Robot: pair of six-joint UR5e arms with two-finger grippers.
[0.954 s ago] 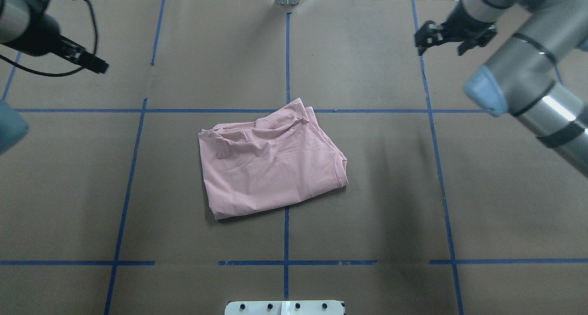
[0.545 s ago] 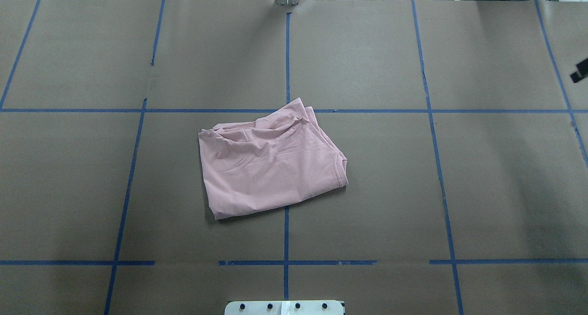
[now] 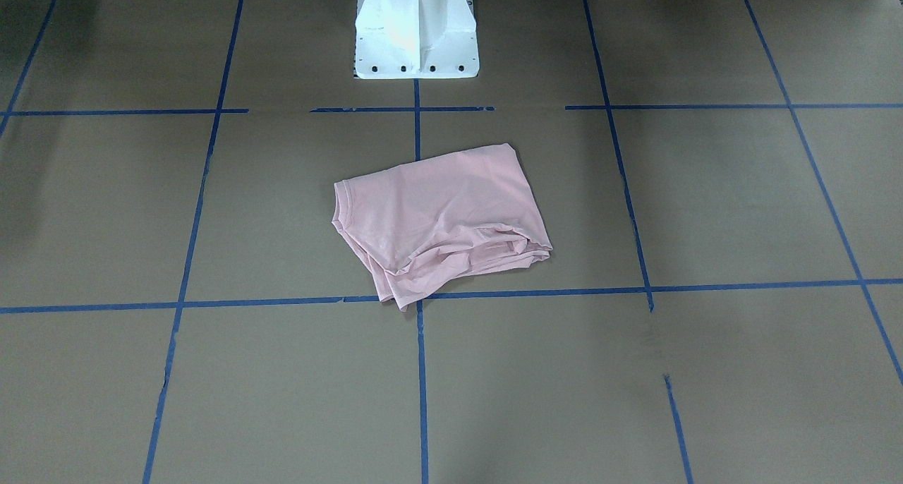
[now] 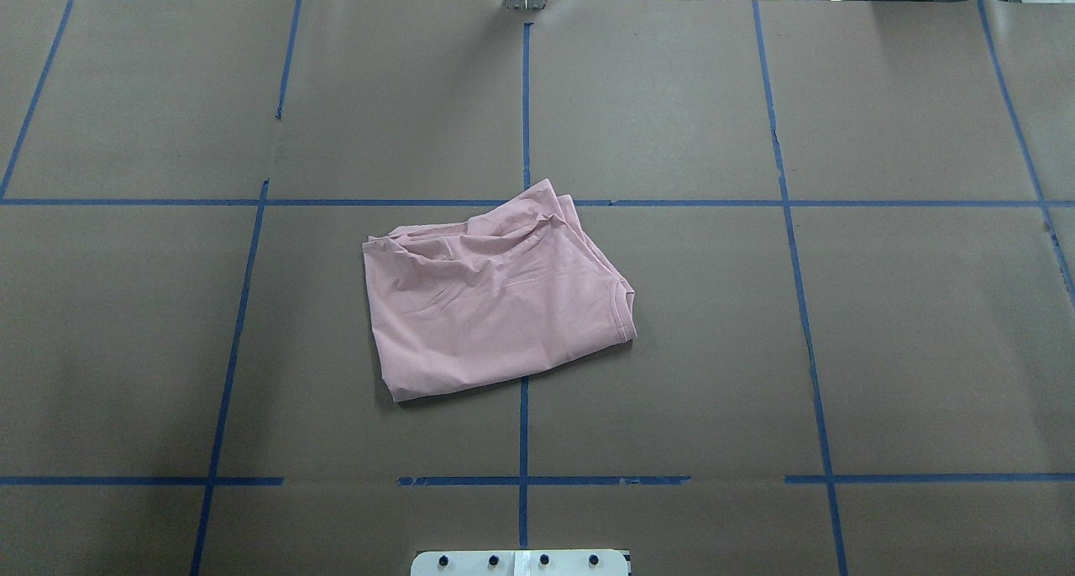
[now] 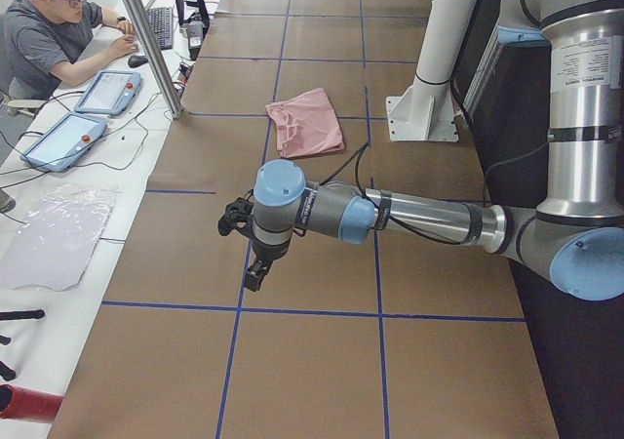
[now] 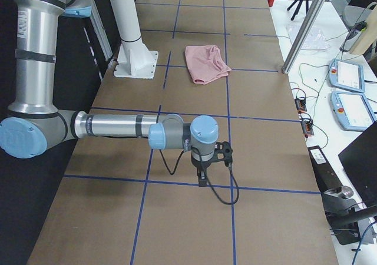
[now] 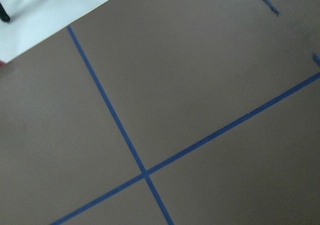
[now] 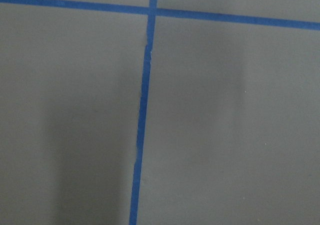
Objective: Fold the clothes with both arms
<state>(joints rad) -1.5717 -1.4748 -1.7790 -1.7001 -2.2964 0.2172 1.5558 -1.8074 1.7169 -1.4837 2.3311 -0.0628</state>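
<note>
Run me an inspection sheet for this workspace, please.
Surface: brown paper table marked with blue tape.
Job's things: pink T-shirt folded, lying mid-table, nothing touching it.
Clutter: nothing seen.
Grippers: left tool and right tool hang over bare table, far from the shirt; open or shut cannot be told.
Cables: black cable loops from the right tool.
Surroundings: white pedestal; a person at a side desk.

the left arm (image 5: 419,215) reaches low across the brown-paper table (image 5: 312,361), its black left gripper (image 5: 253,275) pointing down near a blue tape line (image 5: 292,312); whether its jaws are apart cannot be told. farther off, a folded pink t-shirt (image 5: 305,123) lies beside the white pedestal (image 5: 429,78). a seated person (image 5: 54,34) types at a side desk (image 5: 68,215) with two tablets (image 5: 107,91).
</note>
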